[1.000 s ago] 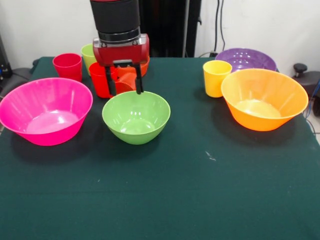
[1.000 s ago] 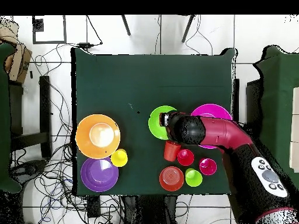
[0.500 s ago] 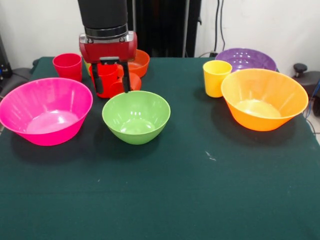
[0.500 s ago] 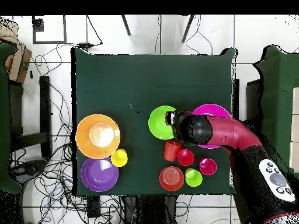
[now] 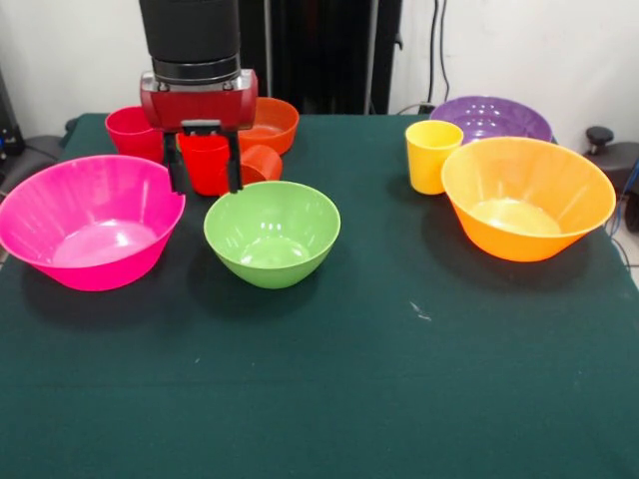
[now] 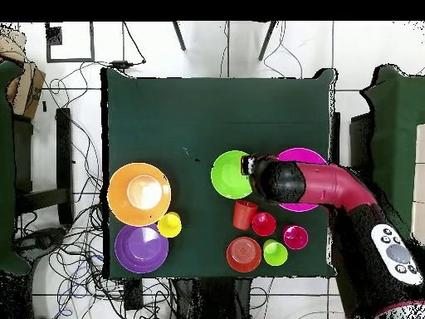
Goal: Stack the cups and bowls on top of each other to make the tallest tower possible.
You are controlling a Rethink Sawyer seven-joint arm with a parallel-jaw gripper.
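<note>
- Tool (image 5: 205,182) hangs with its two dark prongs spread and nothing between them, between the pink bowl (image 5: 90,232) and the green bowl (image 5: 272,232), in front of a red cup (image 5: 206,160).
- No tower yet: every piece sits on the tabletop (image 5: 399,379) on its own. Orange-yellow bowl (image 5: 527,200), purple bowl (image 5: 491,117) and yellow cup (image 5: 432,155) are close together on the other side.
- Small orange-red bowl (image 5: 270,122) at the back; an orange cup (image 5: 260,162) looks tipped on its side behind the green one.
- Crimson cup (image 5: 135,131) stands behind the pink bowl; lime cup (image 6: 275,252) only clear from overhead.
- Handling guess: thin glossy plastic, light, rigid, slick. A rim pinch could slip or skate the bowl.
- Best hold on the pink bowl is probably one prong inside, one outside the near rim wall, gripping low enough not to flex it.
- Flared walls likely wedge when nested; set down straight.
</note>
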